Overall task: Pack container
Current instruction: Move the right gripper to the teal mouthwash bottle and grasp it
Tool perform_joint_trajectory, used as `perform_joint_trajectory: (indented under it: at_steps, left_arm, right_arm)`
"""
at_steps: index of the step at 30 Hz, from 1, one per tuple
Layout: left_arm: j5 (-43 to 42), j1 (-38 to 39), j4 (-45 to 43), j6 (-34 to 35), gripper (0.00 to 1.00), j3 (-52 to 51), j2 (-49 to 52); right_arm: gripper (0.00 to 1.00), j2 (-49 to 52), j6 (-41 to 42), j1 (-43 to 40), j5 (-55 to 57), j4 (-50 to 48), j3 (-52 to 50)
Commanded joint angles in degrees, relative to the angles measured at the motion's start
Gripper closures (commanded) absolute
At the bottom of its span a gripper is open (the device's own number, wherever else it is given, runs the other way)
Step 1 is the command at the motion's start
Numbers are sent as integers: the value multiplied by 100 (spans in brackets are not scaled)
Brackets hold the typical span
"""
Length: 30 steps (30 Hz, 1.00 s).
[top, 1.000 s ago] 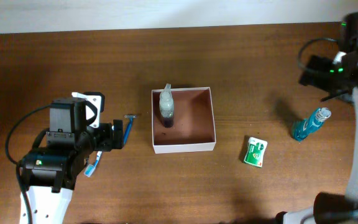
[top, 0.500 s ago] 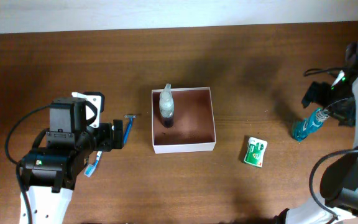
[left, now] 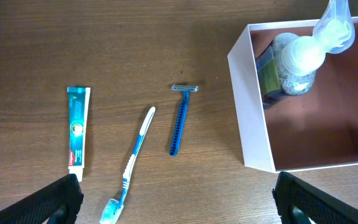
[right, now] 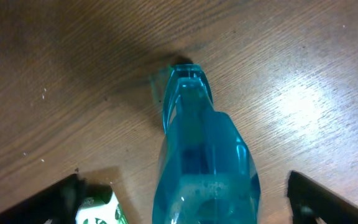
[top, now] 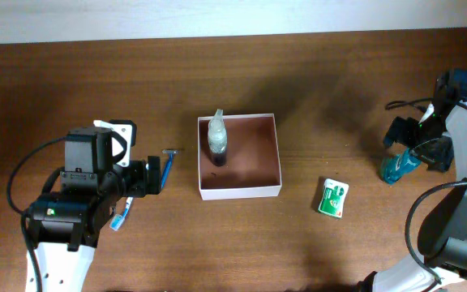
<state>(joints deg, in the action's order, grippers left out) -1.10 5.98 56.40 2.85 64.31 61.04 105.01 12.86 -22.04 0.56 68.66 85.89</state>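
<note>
The container (top: 242,193), a square white box with a reddish-brown inside, sits mid-table and also shows in the left wrist view (left: 250,106). A clear pump bottle (top: 217,139) stands in its left part (left: 297,62). A blue transparent bottle (top: 394,169) is at the right. My right gripper (top: 416,150) is open around the blue bottle's upper part; in the right wrist view the bottle (right: 201,149) fills the gap between the fingers (right: 194,205) without touching them. My left gripper (top: 148,177) is open and empty (left: 179,208), left of the container.
A blue razor (left: 179,118), a blue-white toothbrush (left: 131,163) and a toothpaste tube (left: 78,134) lie on the table left of the container. A green-white packet (top: 332,198) lies between the container and the blue bottle and shows in the right wrist view (right: 98,211).
My right arm has come down from the far right corner to the blue bottle, and its open fingers now straddle it. The left arm and the other objects have not moved.
</note>
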Motion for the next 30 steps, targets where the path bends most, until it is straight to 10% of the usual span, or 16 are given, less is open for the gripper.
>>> perform_joint_trajectory:
  at_steps: [1,10,30]
  left_arm:
    - [-63,-13,9,35,1,125,4]
    - [-63,-13,9,35,1,125,4]
    - [-63,-13,28,35,1,125,4]
  right_arm:
    - [14,37,-63,-17,-39,-15,-39]
    - [49,37,-63,-17,-37,-13,-39]
    - [75,37,-63,-15,-39,7,-39]
